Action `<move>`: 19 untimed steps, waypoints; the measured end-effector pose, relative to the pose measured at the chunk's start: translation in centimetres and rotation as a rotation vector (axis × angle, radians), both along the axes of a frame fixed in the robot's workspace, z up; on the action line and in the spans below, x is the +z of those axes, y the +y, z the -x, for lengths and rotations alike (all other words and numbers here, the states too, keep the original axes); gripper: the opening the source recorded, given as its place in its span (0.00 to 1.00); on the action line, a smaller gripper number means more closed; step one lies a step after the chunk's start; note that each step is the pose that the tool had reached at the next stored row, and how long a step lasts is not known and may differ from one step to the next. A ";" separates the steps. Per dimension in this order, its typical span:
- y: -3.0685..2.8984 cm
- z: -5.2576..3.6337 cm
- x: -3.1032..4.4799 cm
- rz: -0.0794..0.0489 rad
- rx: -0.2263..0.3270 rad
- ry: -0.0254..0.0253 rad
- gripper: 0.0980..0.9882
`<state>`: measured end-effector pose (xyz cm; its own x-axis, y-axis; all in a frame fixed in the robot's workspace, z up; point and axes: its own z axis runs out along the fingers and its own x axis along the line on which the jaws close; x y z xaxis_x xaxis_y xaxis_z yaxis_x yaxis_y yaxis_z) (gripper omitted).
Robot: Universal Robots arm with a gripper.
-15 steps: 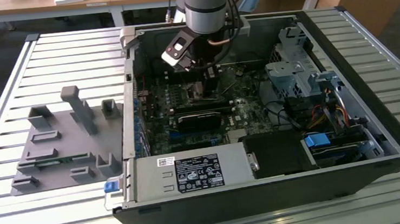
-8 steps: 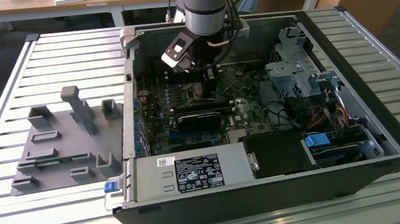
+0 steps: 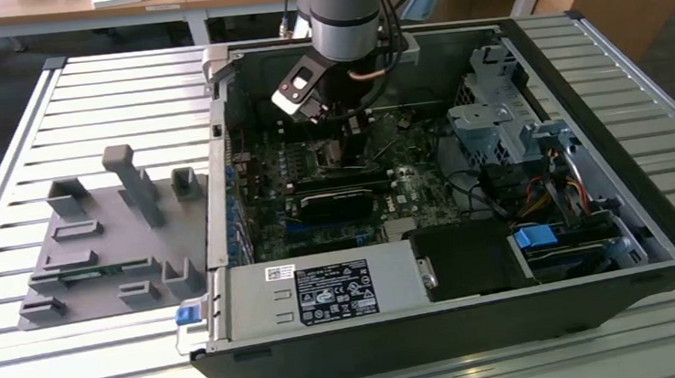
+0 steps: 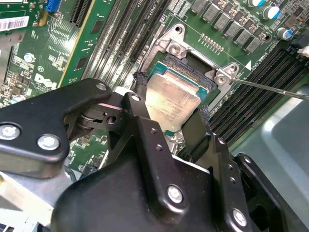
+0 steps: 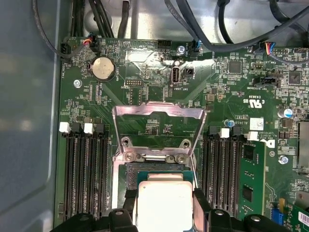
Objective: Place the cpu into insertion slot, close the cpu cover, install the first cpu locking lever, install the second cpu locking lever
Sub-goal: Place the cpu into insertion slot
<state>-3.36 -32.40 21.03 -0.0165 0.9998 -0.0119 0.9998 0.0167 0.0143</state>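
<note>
Hand (image 4: 170, 99) down inside open case (image 3: 327, 355) on slatted tabletop (image 3: 85, 101). Black fingers (image 4: 140, 116) pinch cpu (image 4: 174, 108) by opposite edges, metal top showing between them in both wrist views. Cpu sits directly over slot (image 5: 131, 176), slightly tilted; cannot tell if seated. Dark slot contacts exposed at one edge. Cover (image 5: 159, 113) swung open, standing past slot's hinge screws. Thin metal rod (image 4: 270, 88) sticks out beside slot. Memory slots (image 5: 84, 174) flank both sides.

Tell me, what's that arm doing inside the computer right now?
Gripper shut on the cpu. Chip at the insertion slot, seating unclear. The cpu cover flipped open, lever swung aside. Nothing blocking the slot.
</note>
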 end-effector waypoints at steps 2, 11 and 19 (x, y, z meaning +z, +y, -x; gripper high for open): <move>0.07 0.03 -0.07 0.000 0.000 0.0000 0.50; 0.39 0.04 -0.47 0.000 0.000 0.0000 0.50; 0.56 0.06 -0.89 0.000 -0.005 -0.0001 0.50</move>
<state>-3.42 -31.84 20.14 -0.0119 0.9999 -0.0119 0.9998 0.0121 0.0144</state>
